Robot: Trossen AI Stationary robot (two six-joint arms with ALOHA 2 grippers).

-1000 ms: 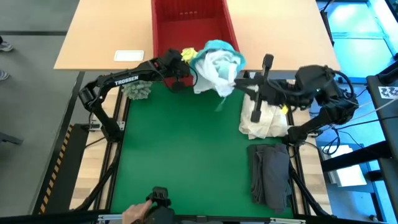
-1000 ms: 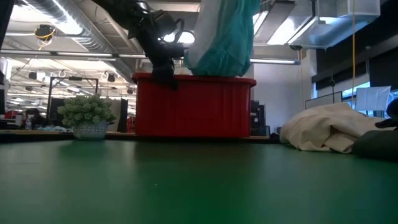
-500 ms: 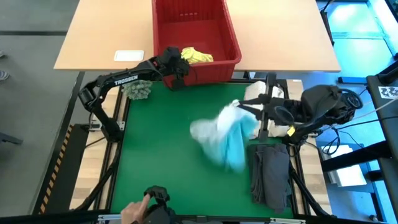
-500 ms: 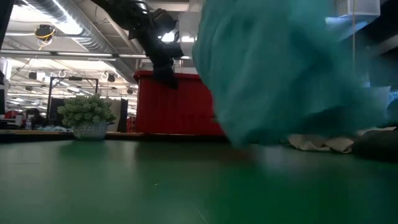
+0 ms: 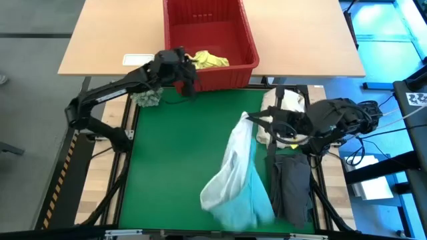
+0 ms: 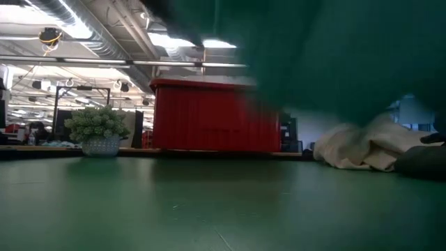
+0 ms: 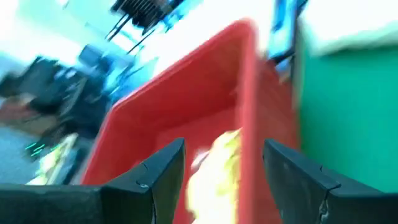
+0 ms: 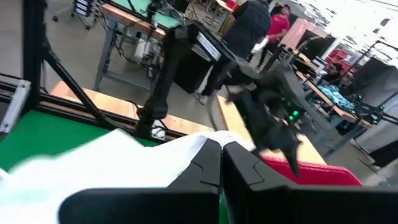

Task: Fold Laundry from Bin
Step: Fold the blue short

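Note:
The red bin (image 5: 248, 41) stands at the table's far edge with a yellow garment (image 5: 211, 60) lying in its near part. My left gripper (image 5: 188, 77) hovers open over the bin's near left corner. In its wrist view the yellow garment (image 7: 214, 165) shows between the fingers, untouched. My right gripper (image 5: 249, 120) is over the green mat's right half, shut on a light turquoise-and-white garment (image 5: 235, 180). That garment streams out toward the near edge. In the low view the garment (image 6: 327, 56) is a blurred mass above the mat. My right gripper pinches a white edge of the turquoise garment (image 8: 186, 152) between its two fingers, coming in about level from the table's right. The cloth trails away from the fingers toward the near edge. In the low view it hangs clear of the mat.
A cream-white cloth bundle (image 5: 280, 107) lies at the mat's right edge, with a folded grey garment (image 5: 291, 187) nearer. A green spiky plant ball (image 5: 147, 99) sits left of the bin. A white card (image 5: 138, 59) lies on the wooden table. People stand in the room beyond.
My right gripper has moved a little toward the table's near side. It carried the turquoise garment off the bin's rim, and the cloth has flung out over the mat toward the near edge. My left gripper has risen at the bin's near left corner.

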